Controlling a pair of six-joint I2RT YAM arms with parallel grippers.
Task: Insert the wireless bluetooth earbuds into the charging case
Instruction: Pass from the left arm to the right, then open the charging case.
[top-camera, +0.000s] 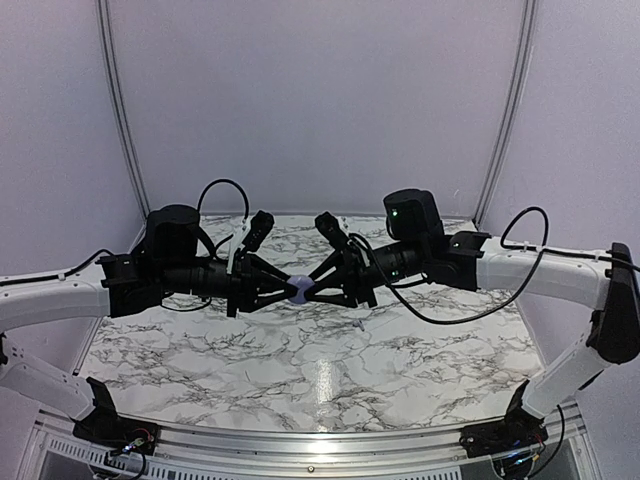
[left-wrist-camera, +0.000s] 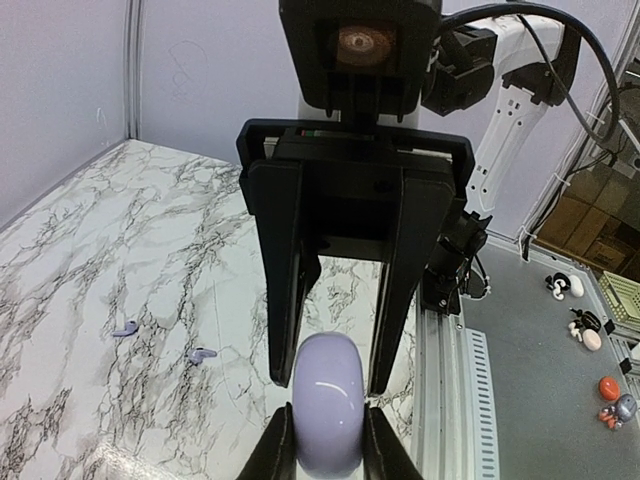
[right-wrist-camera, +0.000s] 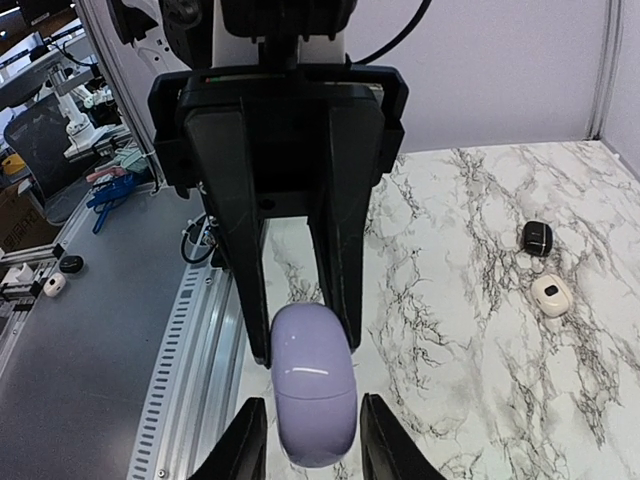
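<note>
A pale lilac charging case (top-camera: 301, 289) hangs in mid-air above the marble table (top-camera: 320, 370), between my two grippers, which meet tip to tip. My left gripper (left-wrist-camera: 328, 435) is shut on the case (left-wrist-camera: 328, 410) and pinches its sides. My right gripper (right-wrist-camera: 312, 435) straddles the other end of the case (right-wrist-camera: 312, 385), with a thin gap showing at each finger. The case's lid is closed, with its seam visible. Two tiny lilac earbuds (left-wrist-camera: 124, 328) (left-wrist-camera: 201, 354) lie on the table to the left in the left wrist view.
A black case (right-wrist-camera: 537, 237) and a white case (right-wrist-camera: 551, 294) lie on the marble at the right of the right wrist view. An aluminium rail (left-wrist-camera: 450, 400) runs along the table's edge. White walls close in the back and sides.
</note>
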